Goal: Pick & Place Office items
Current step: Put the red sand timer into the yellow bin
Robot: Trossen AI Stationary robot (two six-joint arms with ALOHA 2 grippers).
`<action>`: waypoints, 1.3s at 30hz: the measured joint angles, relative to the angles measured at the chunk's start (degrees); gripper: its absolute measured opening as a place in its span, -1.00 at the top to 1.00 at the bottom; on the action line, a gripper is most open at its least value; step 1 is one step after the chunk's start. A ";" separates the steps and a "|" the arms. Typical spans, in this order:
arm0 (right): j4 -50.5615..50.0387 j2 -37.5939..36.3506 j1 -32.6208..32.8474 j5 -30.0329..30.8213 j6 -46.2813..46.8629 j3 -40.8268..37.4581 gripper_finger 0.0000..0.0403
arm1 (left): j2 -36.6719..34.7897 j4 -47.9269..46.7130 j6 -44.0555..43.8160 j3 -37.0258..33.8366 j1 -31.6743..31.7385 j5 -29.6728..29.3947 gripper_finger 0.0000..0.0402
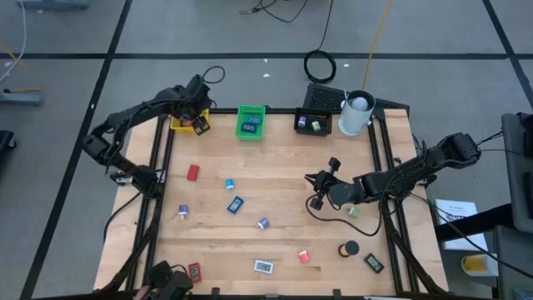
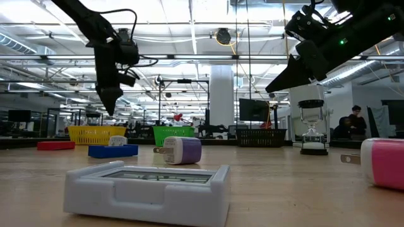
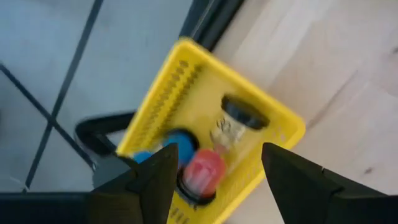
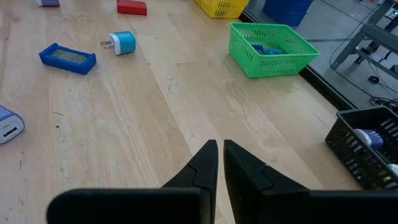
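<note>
Two arms: both over the wooden table (image 1: 275, 179), the left at the far-left corner, the right over the middle-right part.
Left gripper (image 1: 198, 107): hangs above the yellow tray (image 1: 185, 123); its fingers (image 3: 155, 180) are spread wide with nothing between them.
Left wrist view alone: shows the yellow tray's contents, a red roll (image 3: 202, 172), a blue piece (image 3: 180, 143) and a clear piece with a black cap (image 3: 239, 118), all lying directly below the spread fingers.
Right gripper (image 1: 321, 179): held above bare wood, fingers (image 4: 205, 165) nearly touching, only a narrow slit between them, holding nothing.
Right wrist view alone: looks into the green tray (image 4: 273, 46), where blue pieces lie, and into the black tray (image 4: 367, 146) with a pale purple item; beyond the closed fingers it also shows a blue flat device (image 4: 67, 57), a blue plug (image 4: 121, 42) and a red block (image 4: 132, 7).
High view alone: gives the whole spread; the red block (image 1: 193, 172) is left of centre, the blue flat device (image 1: 236, 204) and a purple plug (image 1: 263, 223) lie mid-table, well apart from the right gripper.
Near edge, high view: a white flat device (image 1: 263, 267), a red-pink plug (image 1: 305, 257), a black roll (image 1: 350, 248) and a dark flat device (image 1: 374, 262).
Low view alone: the white flat device (image 2: 148, 189) fills the foreground with the purple plug (image 2: 183, 151) behind it, both grippers raised clear of the table.
White cup (image 1: 356, 115): stands just beside the black tray (image 1: 313, 123).
</note>
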 joint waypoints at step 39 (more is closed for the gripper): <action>-0.02 -0.01 0.00 0.01 -1.09 0.00 0.89 | 11.73 1.55 7.02 0.87 1.97 -1.67 0.22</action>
